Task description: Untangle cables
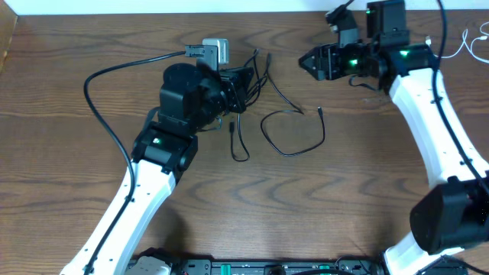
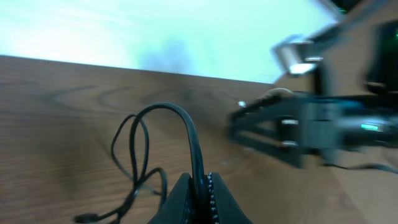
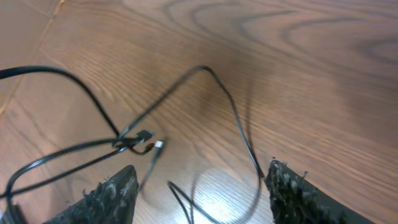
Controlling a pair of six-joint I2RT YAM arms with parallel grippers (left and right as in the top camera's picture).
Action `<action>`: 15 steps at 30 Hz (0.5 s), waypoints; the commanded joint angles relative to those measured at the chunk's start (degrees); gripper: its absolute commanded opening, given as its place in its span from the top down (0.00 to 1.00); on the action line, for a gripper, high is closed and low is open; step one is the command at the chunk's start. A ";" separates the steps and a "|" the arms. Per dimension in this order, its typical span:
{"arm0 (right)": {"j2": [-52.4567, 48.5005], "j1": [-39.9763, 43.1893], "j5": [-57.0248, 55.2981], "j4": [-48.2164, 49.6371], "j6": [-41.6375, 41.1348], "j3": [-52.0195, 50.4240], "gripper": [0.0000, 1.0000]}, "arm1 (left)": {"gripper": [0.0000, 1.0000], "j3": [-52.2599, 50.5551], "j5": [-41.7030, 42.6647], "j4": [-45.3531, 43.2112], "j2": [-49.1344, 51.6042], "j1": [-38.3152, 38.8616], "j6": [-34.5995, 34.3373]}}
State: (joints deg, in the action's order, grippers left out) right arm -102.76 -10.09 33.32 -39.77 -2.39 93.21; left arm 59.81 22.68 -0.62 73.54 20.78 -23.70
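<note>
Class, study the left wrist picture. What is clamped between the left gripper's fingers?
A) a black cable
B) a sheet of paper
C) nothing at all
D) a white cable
A: the left gripper is closed on the black cable, which arches up from between its fingers and loops down onto the table.

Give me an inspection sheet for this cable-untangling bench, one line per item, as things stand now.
Surface: brown wood-grain table.
Job's things: thin black cord sprawled in loose loops mid-table; thin white cord at the far right edge, apart.
Clutter: nothing seen.
Claws: left claw shut on the black cord; right claw open, holding nothing.
Cables: thick black arm wire arcs beside the left arm.
Surroundings: pale surface beyond the table's far edge.
</note>
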 commanded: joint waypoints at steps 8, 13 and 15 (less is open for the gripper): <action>-7.32 -0.94 5.92 2.01 -15.76 0.20 0.36 | 0.92 0.44 11.89 2.45 -2.56 -0.13 4.00; -7.43 -1.79 5.90 3.15 -24.15 0.20 0.33 | 0.92 0.44 13.14 3.54 -2.54 -0.13 8.28; -7.43 -2.34 5.86 3.45 -26.64 0.20 0.31 | 0.92 0.44 14.82 3.41 -2.54 -0.13 10.36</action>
State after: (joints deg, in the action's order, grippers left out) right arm -110.48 -11.31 37.69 -36.56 -21.85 93.19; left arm 59.81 34.00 2.96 71.88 20.78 -18.26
